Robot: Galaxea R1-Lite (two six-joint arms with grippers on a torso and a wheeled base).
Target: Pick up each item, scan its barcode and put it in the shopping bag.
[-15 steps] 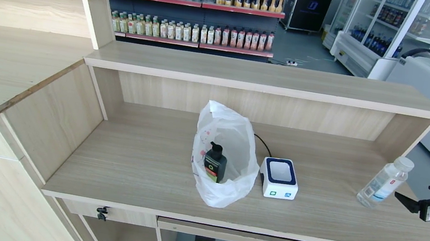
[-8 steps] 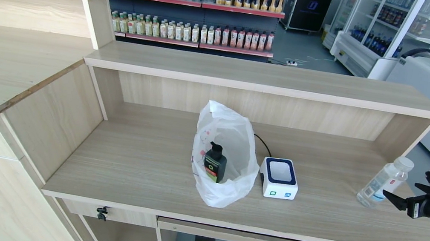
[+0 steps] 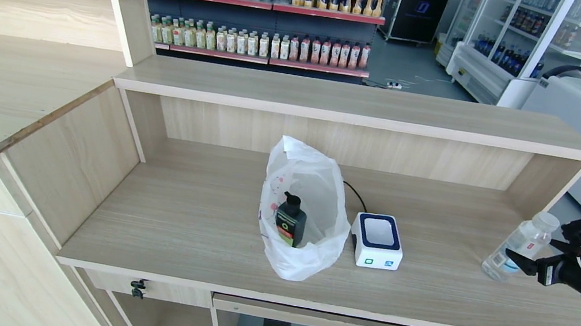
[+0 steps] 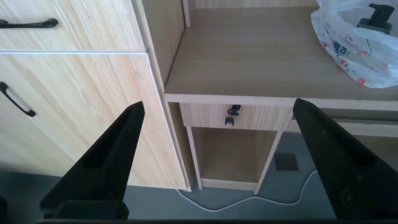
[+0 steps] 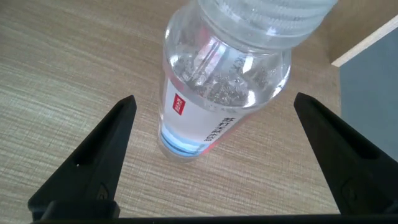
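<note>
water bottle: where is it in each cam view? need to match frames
Head view: water bottle at the counter top's right end, between the right gripper's open fingers.
Right wrist view: water bottle in the middle, seen from above, on the counter top.
Left wrist view: faces the counter top's left front corner, near the shopping bag.
Shared landmark: the wooden counter top.

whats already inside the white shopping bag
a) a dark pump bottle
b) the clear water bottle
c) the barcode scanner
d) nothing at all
A: a dark pump bottle stands upright inside the shopping bag, while the water bottle and the scanner both sit outside it on the counter.
</note>
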